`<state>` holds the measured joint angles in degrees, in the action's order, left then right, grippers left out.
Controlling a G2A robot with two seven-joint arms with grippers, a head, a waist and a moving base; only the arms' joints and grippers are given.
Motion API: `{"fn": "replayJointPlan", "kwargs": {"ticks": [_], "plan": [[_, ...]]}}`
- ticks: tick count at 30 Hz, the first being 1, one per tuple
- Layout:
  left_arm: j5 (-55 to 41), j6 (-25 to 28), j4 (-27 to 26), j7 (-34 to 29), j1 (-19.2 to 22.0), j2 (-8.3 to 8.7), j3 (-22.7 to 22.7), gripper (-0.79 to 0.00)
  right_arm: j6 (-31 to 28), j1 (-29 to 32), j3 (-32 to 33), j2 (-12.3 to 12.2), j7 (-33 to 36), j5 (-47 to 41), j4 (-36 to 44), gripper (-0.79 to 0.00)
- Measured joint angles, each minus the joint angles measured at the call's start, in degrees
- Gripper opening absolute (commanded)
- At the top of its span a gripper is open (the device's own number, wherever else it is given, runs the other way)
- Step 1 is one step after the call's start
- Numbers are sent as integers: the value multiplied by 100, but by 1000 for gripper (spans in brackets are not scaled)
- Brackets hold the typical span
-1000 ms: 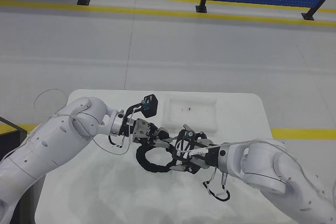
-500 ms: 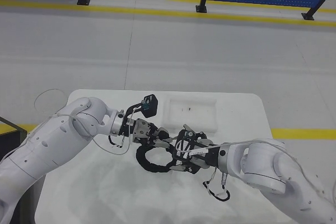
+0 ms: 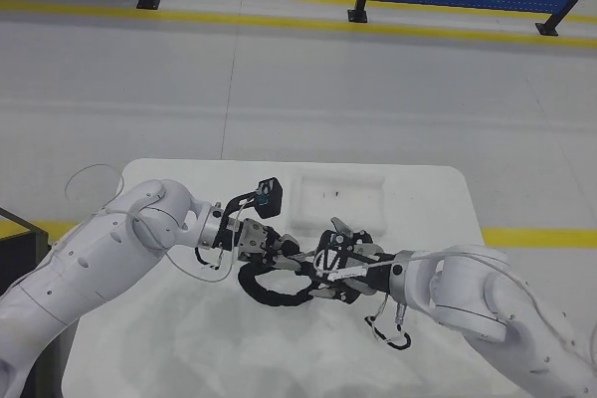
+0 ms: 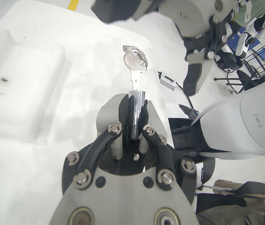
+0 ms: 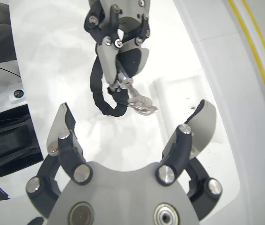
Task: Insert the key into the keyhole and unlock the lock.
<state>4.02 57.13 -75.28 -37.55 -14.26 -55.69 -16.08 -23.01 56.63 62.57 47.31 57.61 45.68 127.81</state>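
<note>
My left gripper point(image 4: 136, 99) is shut on the chrome cylinder of the lock point(image 4: 136, 111), held above the table. The silver key point(image 4: 134, 59) stands in the keyhole, its head and ring sticking out. In the right wrist view the lock's black cable loop point(image 5: 99, 90) hangs below the left gripper point(image 5: 118, 76), and the key point(image 5: 141, 104) points toward my right gripper point(image 5: 132, 115). That gripper is open, a short way from the key head, touching nothing. In the top view both grippers meet mid-table over the cable loop point(image 3: 269, 291).
A shallow white foam tray point(image 3: 343, 199) lies on the white table point(image 3: 179, 338) just behind the grippers. A thin black cable point(image 3: 388, 333) hangs under the right arm. The table's near and left parts are bare.
The left arm has shifted slightly toward the near side of the table, carrying the lock with it. The right gripper has edged a little farther back on the table.
</note>
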Motion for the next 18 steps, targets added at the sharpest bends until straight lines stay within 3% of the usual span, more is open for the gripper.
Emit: {"fn": "replayJointPlan", "kwargs": {"ticks": [6, 7, 8, 9, 13, 18], "plan": [[40, 89, -47, -236, -82, 124, -186, -785, -960, -22, 238, -60, -150, 60, -101, 0], [29, 89, -86, -255, -94, 137, -212, -785, -1141, -36, 239, -66, -183, 64, -125, -46], [8, 88, -140, -274, -111, 153, -243, -785, -1371, -59, 228, -70, -244, 79, -153, -222], [-10, 88, -182, -287, -122, 162, -266, -785, -1526, -76, 212, -71, -302, 97, -170, -314], [-98, 87, -325, -335, -161, 180, -341, -785, -1939, -144, 85, -56, -575, 353, -163, -416], [-223, 87, -338, -541, -186, 165, -340, -785, -1900, -91, -35, -28, -935, 776, -228, -508]]}}
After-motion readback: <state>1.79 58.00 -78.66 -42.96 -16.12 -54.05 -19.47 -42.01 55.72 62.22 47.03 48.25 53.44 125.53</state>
